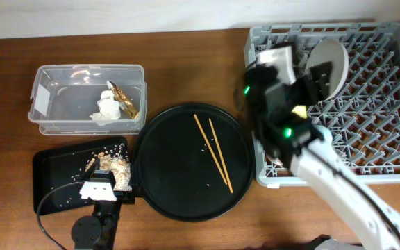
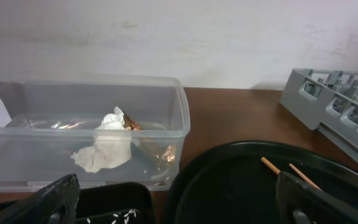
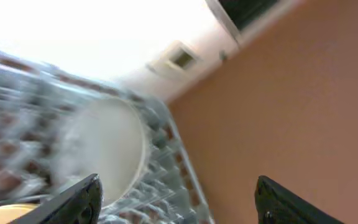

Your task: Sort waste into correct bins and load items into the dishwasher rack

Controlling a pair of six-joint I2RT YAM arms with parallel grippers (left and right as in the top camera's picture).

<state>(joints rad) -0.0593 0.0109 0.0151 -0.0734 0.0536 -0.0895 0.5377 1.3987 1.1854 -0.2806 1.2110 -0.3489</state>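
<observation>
From overhead, the two chopsticks (image 1: 213, 153) lie flat on the round black tray (image 1: 160, 187), close to each other and well apart from the dishwasher rack (image 1: 387, 83), where the plate (image 1: 327, 57) stands on edge; I judge them light, stiff and thin, so they roll or slip easily and are best pinched across the middle. In the left wrist view, the left gripper (image 2: 178, 190) is spread wide with nothing between its fingers; the chopstick ends show ahead on the tray. In the right wrist view — blurred — the right gripper (image 3: 178, 186) is spread and empty too, facing the plate in the rack.
</observation>
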